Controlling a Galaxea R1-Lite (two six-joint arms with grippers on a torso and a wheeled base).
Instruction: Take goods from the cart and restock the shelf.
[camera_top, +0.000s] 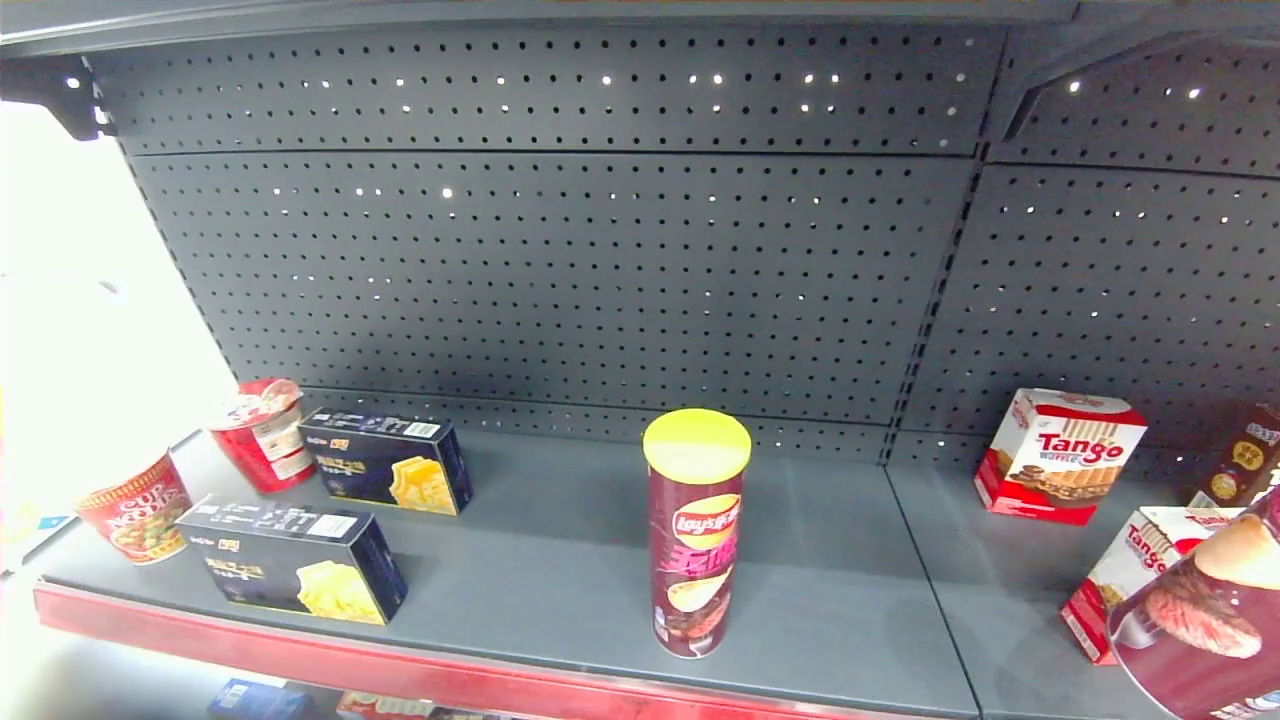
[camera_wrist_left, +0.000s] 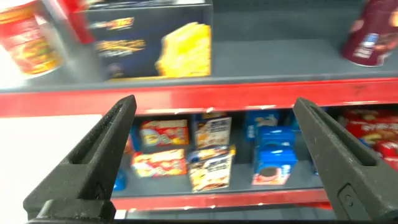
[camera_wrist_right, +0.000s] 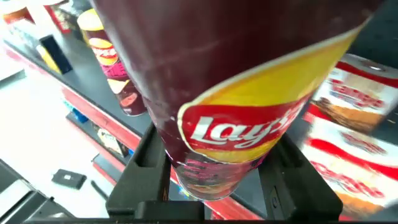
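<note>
Right wrist view: right gripper (camera_wrist_right: 214, 180) clamps maroon chip can (camera_wrist_right: 236, 93)

The held can sits at lower right of the head view. A second can (camera_top: 697, 535) stands upright mid-frame on the shelf (camera_top: 560, 545). The left gripper (camera_wrist_left: 214, 155) has its jaws wide apart.

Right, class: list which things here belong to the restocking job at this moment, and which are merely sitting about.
In the job: held chip can, shut in the right gripper; shelf.

Sitting about: standing chip can; dark boxes; noodle cups; wafer boxes; open left gripper.
</note>
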